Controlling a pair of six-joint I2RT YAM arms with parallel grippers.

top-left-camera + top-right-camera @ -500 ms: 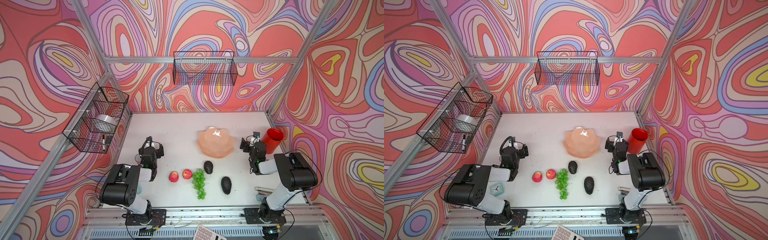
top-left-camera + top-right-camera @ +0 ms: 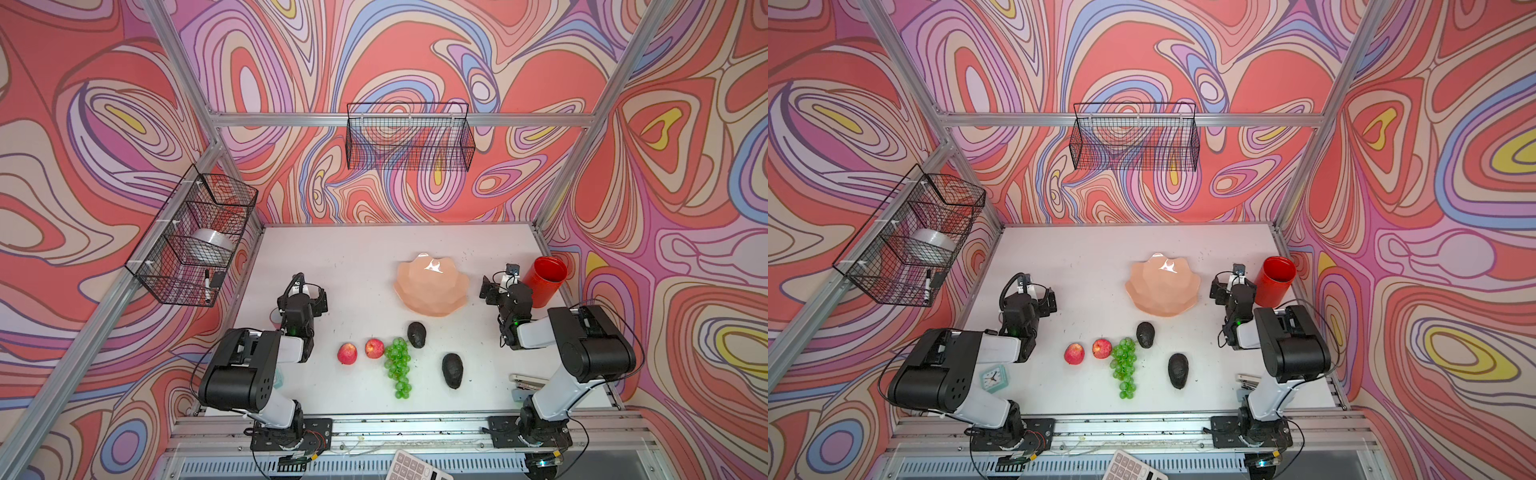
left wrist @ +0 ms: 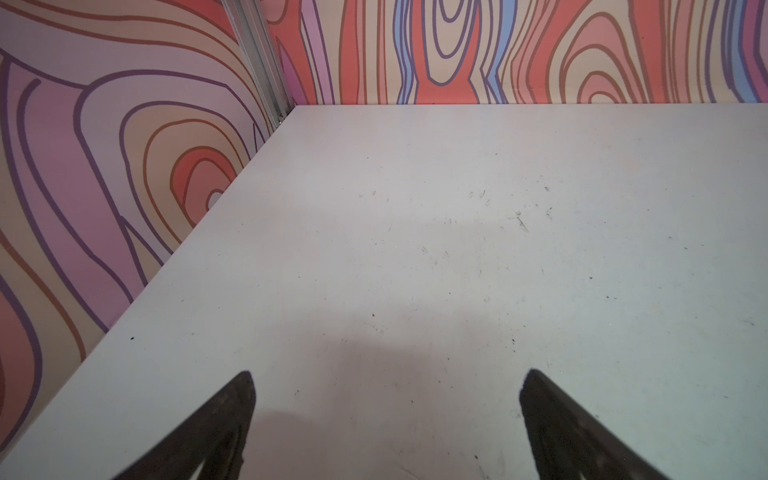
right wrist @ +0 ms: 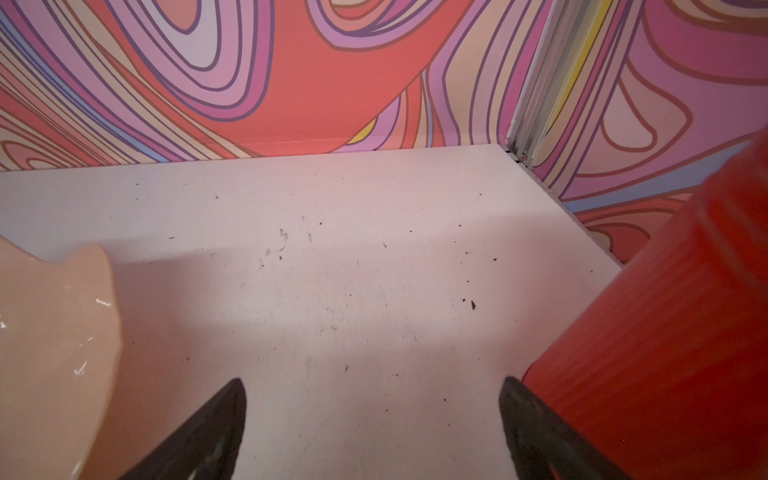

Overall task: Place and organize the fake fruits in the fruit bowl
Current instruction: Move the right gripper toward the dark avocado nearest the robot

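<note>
The left gripper (image 3: 388, 374) and the right gripper (image 4: 372, 380) both stand spread wide, holding nothing, while on the white table (image 2: 353, 266) two small red apples (image 2: 347, 353) (image 2: 374, 348), a long bunch of translucent green grapes (image 2: 398, 368) and two dark near-black avocados (image 2: 416, 334) (image 2: 452, 370) lie near the glossy peach-pink scalloped bowl (image 2: 415, 299), outside it.

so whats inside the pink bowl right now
Nothing: the bowl is bare inside in both top views, with none of its inside covered. Its underside is hidden.
</note>
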